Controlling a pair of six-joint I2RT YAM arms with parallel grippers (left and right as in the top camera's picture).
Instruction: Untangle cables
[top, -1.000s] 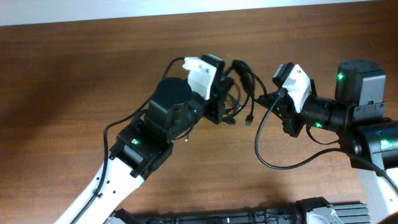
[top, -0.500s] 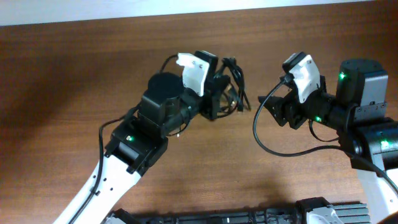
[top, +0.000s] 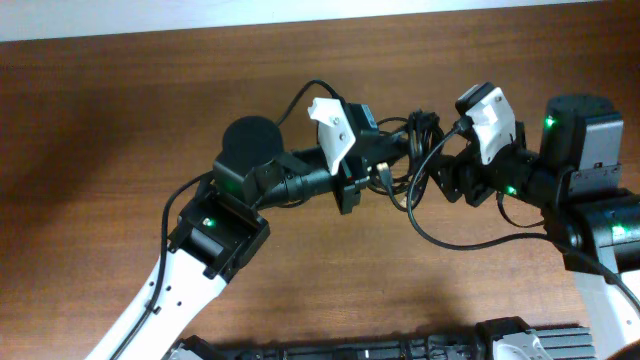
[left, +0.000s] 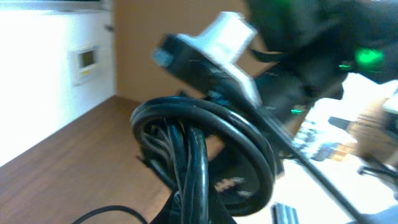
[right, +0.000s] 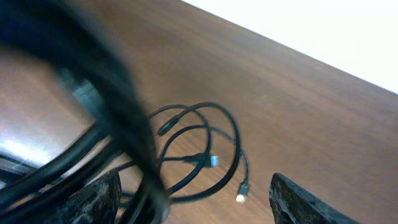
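Observation:
The cables (top: 414, 142) form a black looped bundle held above the table between the two arms. My left gripper (top: 392, 160) is shut on the bundle from the left. In the left wrist view the loops (left: 200, 149) rise straight out of the left gripper (left: 196, 214), whose fingers are mostly hidden. My right gripper (top: 441, 178) stands open just right of the bundle. In the right wrist view, thin loops (right: 205, 140) with two metal-tipped plugs (right: 240, 198) show between the fingertips (right: 93, 199) of the right gripper (right: 199, 208). A blurred thick black cord crosses in front of them.
A thick black arm wire (top: 440, 240) hangs in a loop below the right gripper. The brown wooden table (top: 100, 120) stretches left and back to a white wall edge. A dark rack (top: 400, 348) lies along the front edge.
My right gripper has gone from shut to open. The left gripper has swung right with the bundle, bringing it close to the right gripper.

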